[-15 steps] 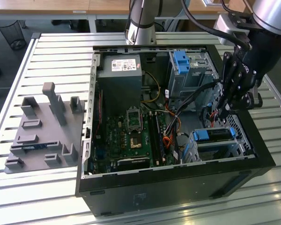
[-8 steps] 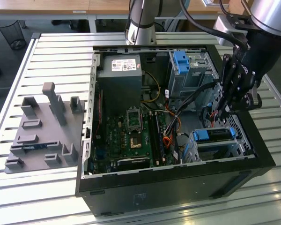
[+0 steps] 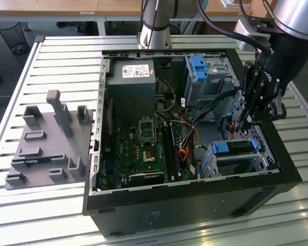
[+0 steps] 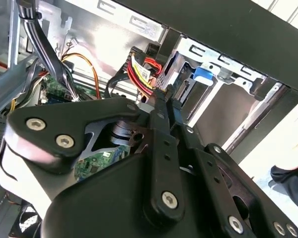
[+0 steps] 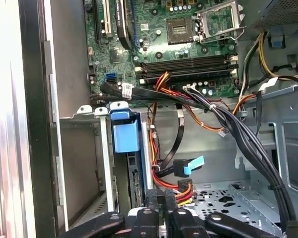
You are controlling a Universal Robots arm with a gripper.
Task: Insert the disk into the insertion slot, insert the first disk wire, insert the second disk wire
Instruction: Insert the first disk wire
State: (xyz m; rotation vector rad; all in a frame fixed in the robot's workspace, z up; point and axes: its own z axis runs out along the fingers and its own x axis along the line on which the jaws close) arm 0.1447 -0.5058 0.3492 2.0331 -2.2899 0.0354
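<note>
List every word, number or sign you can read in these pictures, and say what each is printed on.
White label on the power supply: print too small to read.
White tag on the red and yellow wires: blurred, unreadable.
White tag on the black cable: unreadable.
White lettering on the body of the gripper: too small to read.
No text is legible in any of the views.

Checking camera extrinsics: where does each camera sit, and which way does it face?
Exterior view: off-arm, above, looking down into the computer case; arm and end effector at the exterior view's right.
First wrist view: wrist-mounted, looking past the end effector at disk and motherboard.
Second wrist view: wrist-mounted, looking along the end effector toward the insertion slot.
All three show the end effector and the disk.
</note>
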